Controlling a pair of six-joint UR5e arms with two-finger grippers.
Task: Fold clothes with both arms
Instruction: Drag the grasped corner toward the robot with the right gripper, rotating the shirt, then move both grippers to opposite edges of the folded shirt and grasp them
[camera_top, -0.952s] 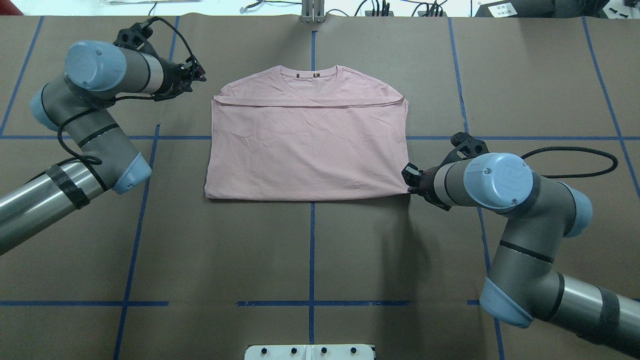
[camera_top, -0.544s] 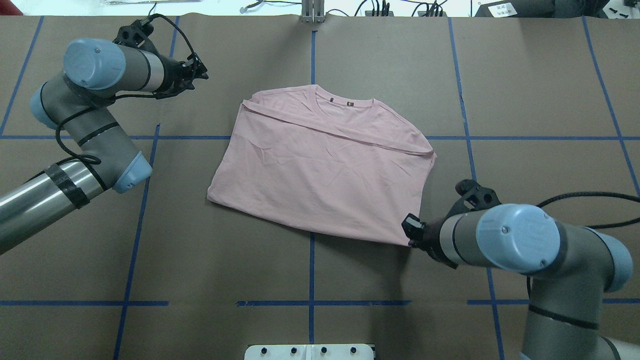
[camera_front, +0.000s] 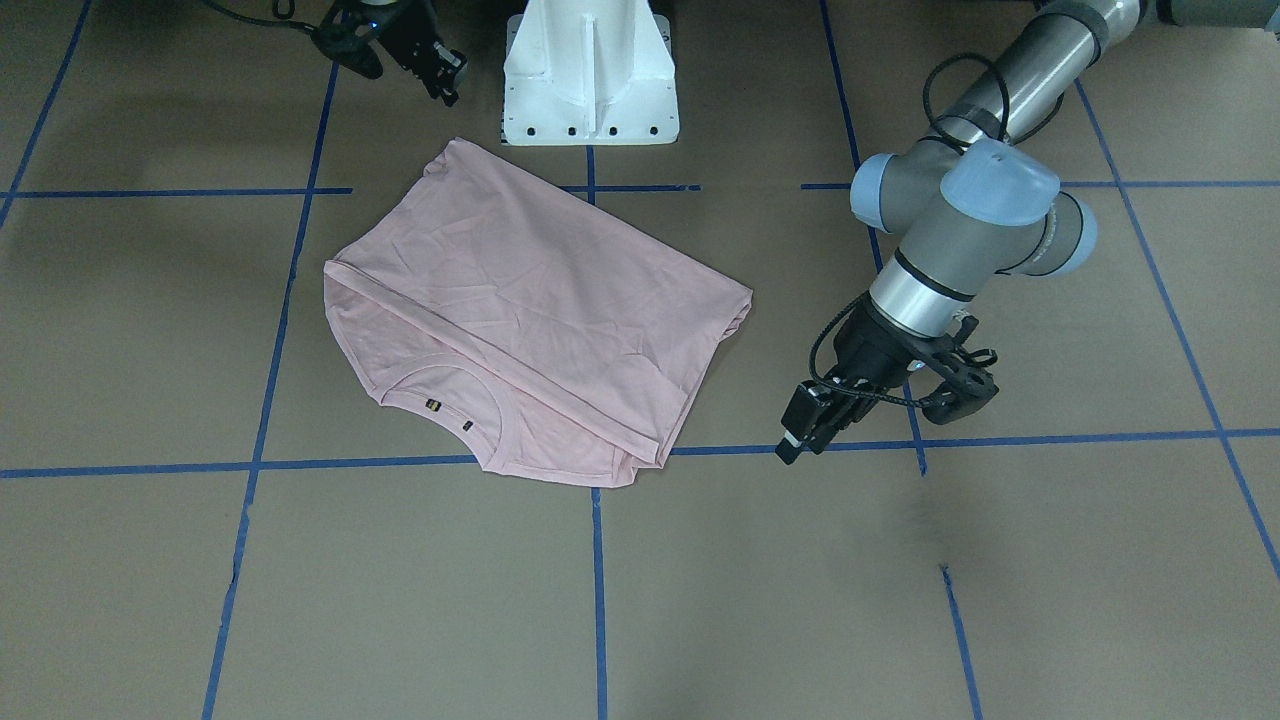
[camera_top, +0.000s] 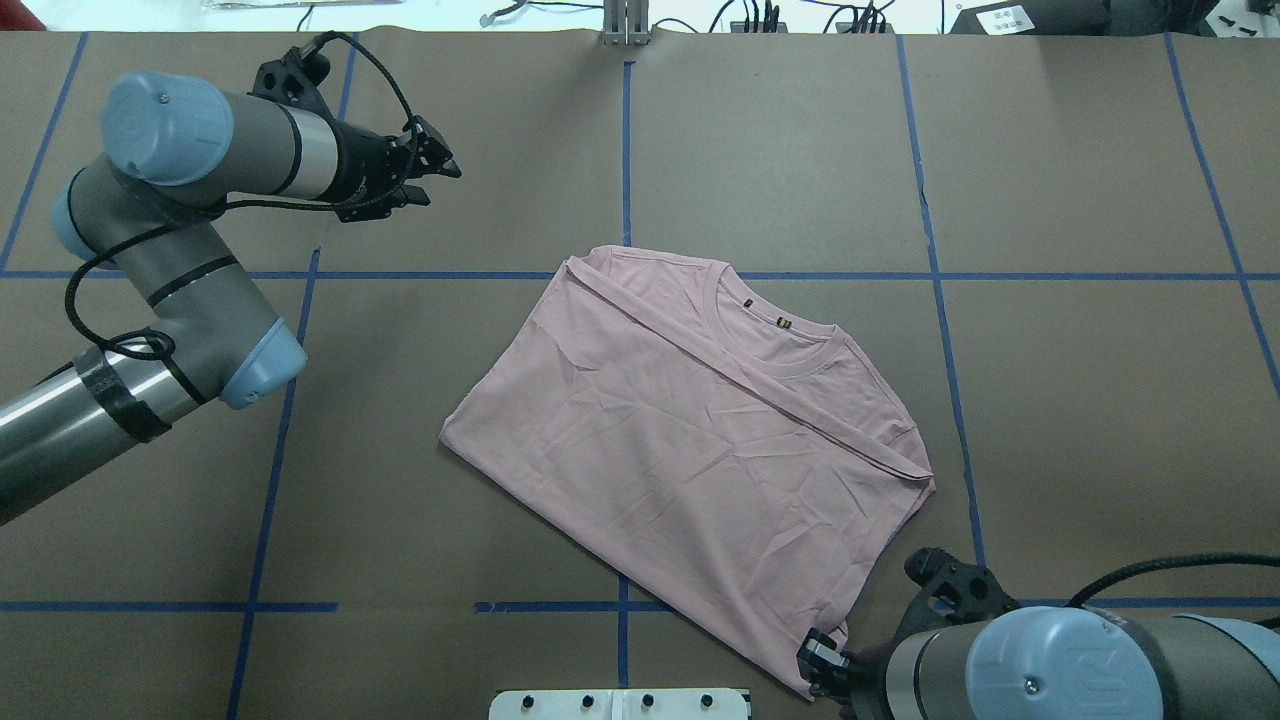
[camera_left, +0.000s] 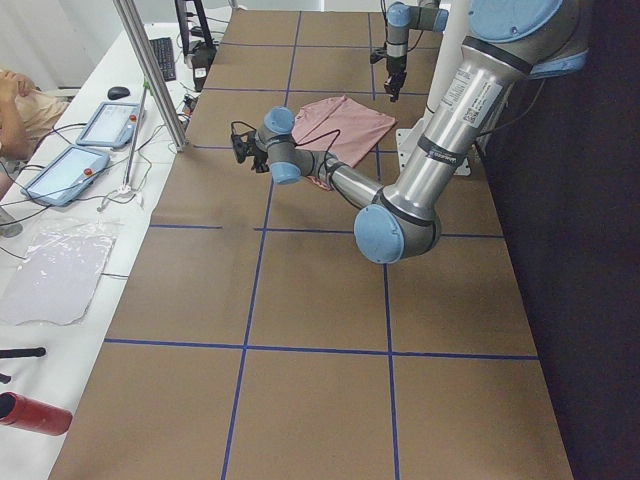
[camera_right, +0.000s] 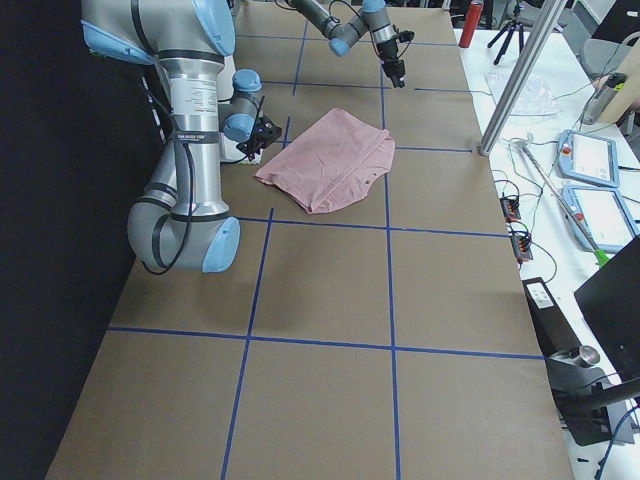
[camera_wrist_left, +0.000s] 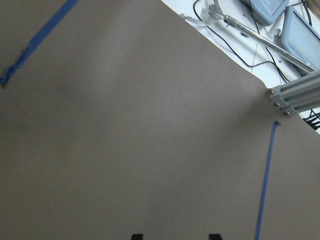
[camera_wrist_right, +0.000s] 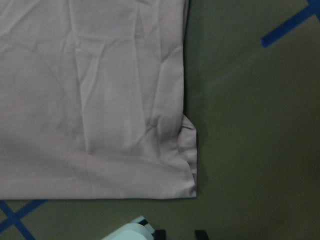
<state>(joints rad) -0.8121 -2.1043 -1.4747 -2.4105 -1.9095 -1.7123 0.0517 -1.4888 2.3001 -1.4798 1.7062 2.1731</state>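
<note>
The pale pink T-shirt (camera_top: 680, 450) lies folded and flat on the brown table, plain side up, turned at an angle, with its collar (camera_top: 770, 330) toward the far right. It also shows in the front view (camera_front: 520, 300) and the right wrist view (camera_wrist_right: 100, 100). My right gripper (camera_top: 812, 668) is at the shirt's near corner by the table's near edge. In the right wrist view (camera_wrist_right: 180, 234) its fingertips stand slightly apart just off that corner, with no cloth between them. My left gripper (camera_top: 445, 168) is open and empty over bare table at the far left, well away from the shirt.
The white pedestal base (camera_top: 620, 703) stands at the near edge, next to the shirt's near corner. Blue tape lines (camera_top: 625, 150) cross the table. An aluminium post (camera_top: 625, 25) stands at the far edge. Beyond it are a desk with tablets (camera_left: 105, 125) and a person (camera_left: 20, 100).
The right gripper has dragged the shirt's corner toward the near edge, turning the shirt clockwise. Its fingers now stand off the cloth. The left gripper has moved slightly right.
</note>
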